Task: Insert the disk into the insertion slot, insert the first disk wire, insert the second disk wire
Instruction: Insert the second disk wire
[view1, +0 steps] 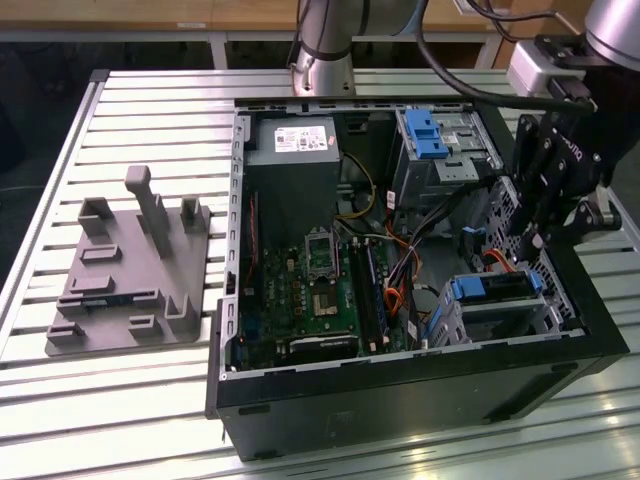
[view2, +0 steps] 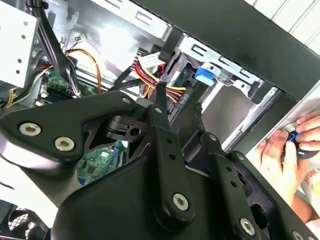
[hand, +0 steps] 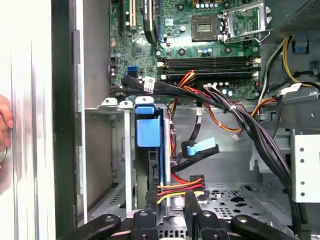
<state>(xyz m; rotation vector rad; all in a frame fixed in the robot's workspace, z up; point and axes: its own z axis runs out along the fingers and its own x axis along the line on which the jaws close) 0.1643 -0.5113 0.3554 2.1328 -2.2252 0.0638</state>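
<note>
Gripper (view2: 178, 100) at red-yellow wire (view2: 172, 90), disk (view1: 497, 288) in insertion slot (view1: 447, 318)

Arm (view1: 325, 45) cut off at the exterior view's top edge, pincer (view1: 532, 238) low among dark cables (view1: 450, 212), its grip unreadable, disk (view1: 495, 288) mostly buried in the insertion slot (view1: 500, 322), a person's hand (view2: 279, 150) clipped by the second wrist view's edge

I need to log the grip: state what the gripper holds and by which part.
It cannot be told. The gripper is at the red and yellow wires beside the disk, but whether it grips them is unclear.
</note>
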